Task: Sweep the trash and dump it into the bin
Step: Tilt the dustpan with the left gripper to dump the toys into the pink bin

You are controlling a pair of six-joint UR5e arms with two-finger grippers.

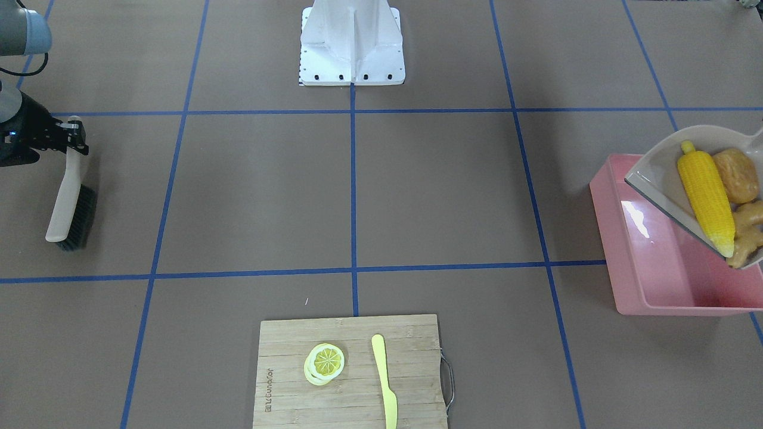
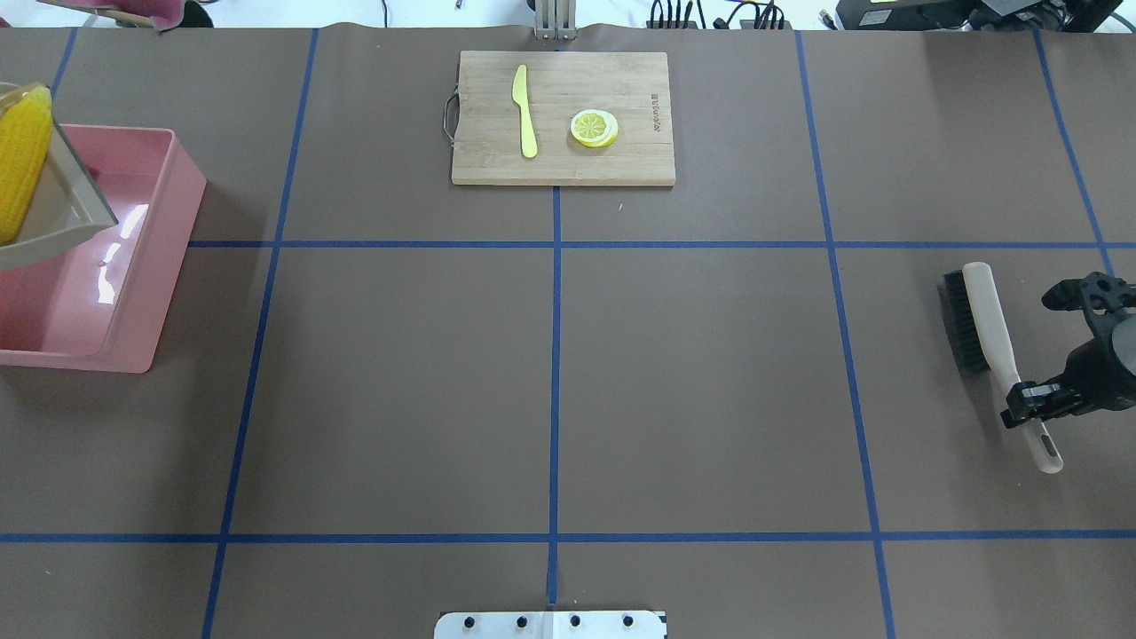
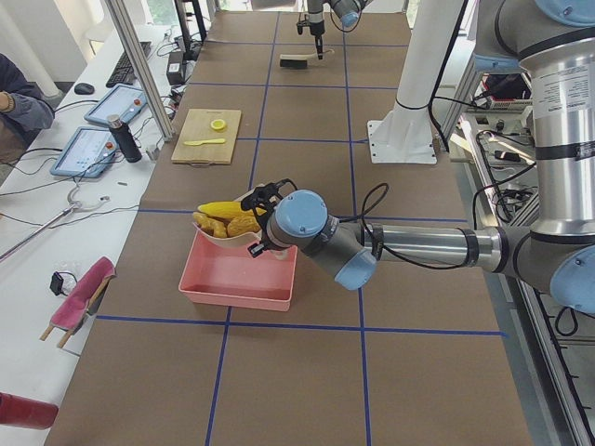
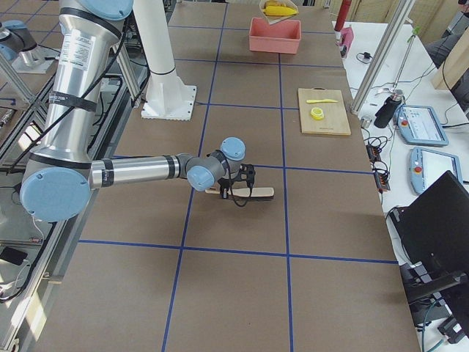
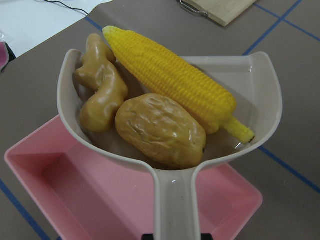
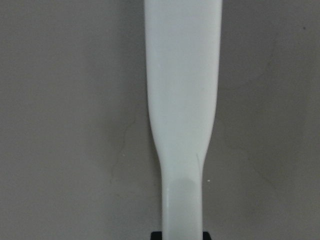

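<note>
My left gripper (image 3: 262, 223) is shut on the handle of the beige dustpan (image 5: 260, 95) and holds it tilted above the pink bin (image 5: 90, 200). The pan carries the trash: a yellow corn cob (image 5: 175, 80), a brown potato (image 5: 160, 130) and a tan ginger root (image 5: 100, 90). In the front view the dustpan (image 1: 656, 167) hangs over the bin (image 1: 656, 268) at the right edge. My right gripper (image 2: 1034, 401) is shut on the handle of a beige brush (image 2: 994, 328) with black bristles, which is low over the table at my far right.
A wooden cutting board (image 2: 563, 164) lies at the far middle edge with a lemon slice (image 2: 594, 128) and a yellow-green knife (image 2: 525, 111) on it. The white robot base (image 1: 351, 44) stands at the near middle. Blue tape lines cross the brown table.
</note>
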